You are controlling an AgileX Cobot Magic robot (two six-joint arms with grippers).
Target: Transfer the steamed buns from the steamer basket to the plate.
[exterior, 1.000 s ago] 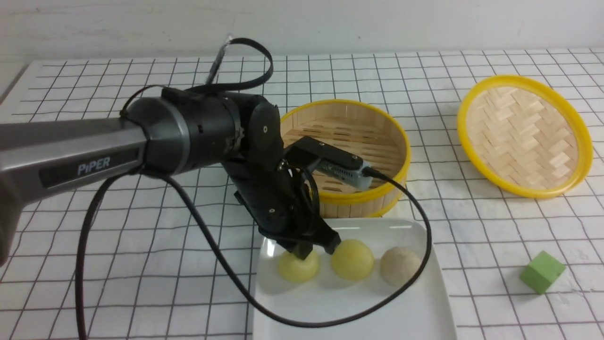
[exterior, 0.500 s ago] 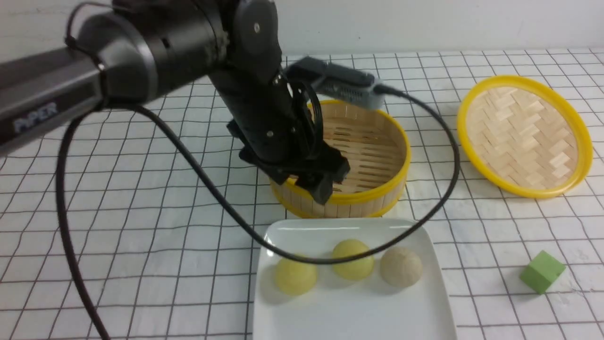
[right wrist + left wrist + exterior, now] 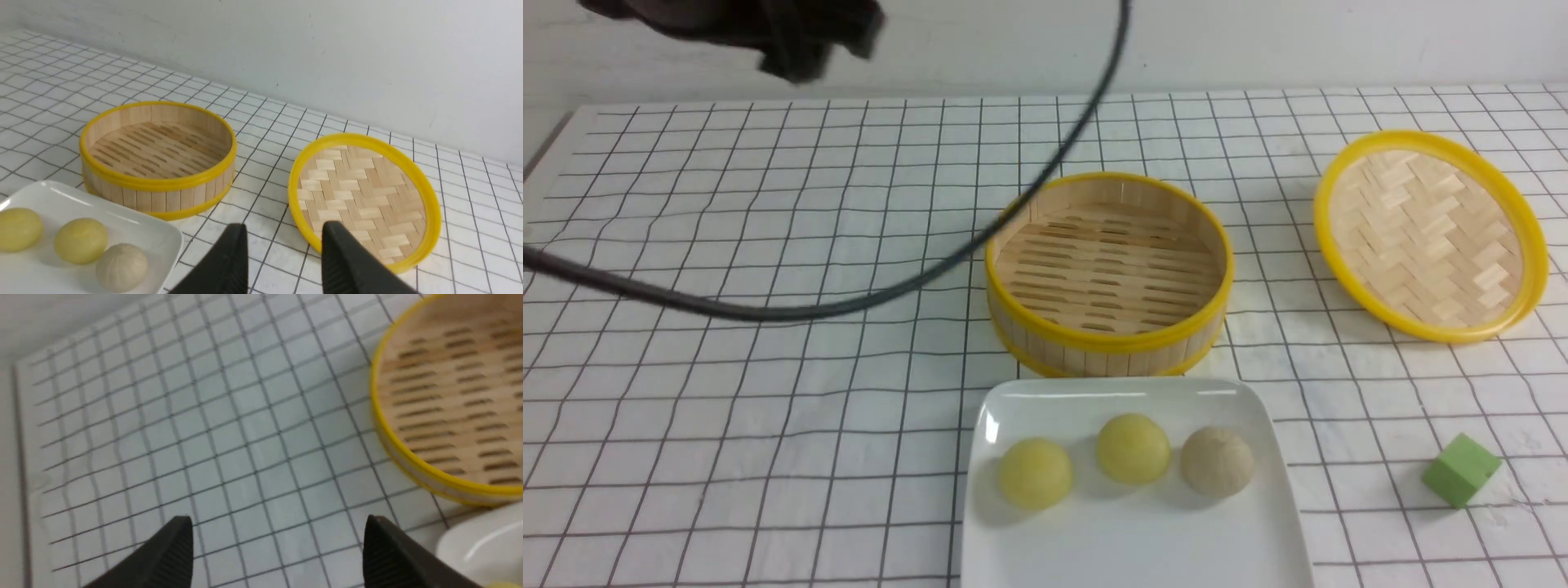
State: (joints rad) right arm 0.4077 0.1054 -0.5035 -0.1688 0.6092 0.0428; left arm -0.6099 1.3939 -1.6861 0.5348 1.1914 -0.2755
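Three steamed buns lie in a row on the white plate (image 3: 1135, 539): two pale yellow ones (image 3: 1035, 472) (image 3: 1133, 447) and a beige one (image 3: 1216, 461). The steamer basket (image 3: 1107, 347) stands just behind the plate, with nothing in it. My left gripper (image 3: 278, 522) is open and empty, high above the bare cloth to the left of the basket (image 3: 380, 416) and the plate's corner (image 3: 482, 543). In the front view it is only a dark blur (image 3: 792, 37) at the top left. My right gripper (image 3: 284, 228) is open and empty, near the lid (image 3: 363, 196). The right wrist view also shows the buns (image 3: 81, 240).
The shallow woven lid (image 3: 1429, 233) with a yellow rim lies at the right. A green cube (image 3: 1460, 469) sits at the front right. A black cable (image 3: 915, 282) hangs across the left half of the gridded tablecloth.
My left gripper has let go of the left yellow bun on the plate and risen up and to the left, almost out of the front view. All three buns stay put.
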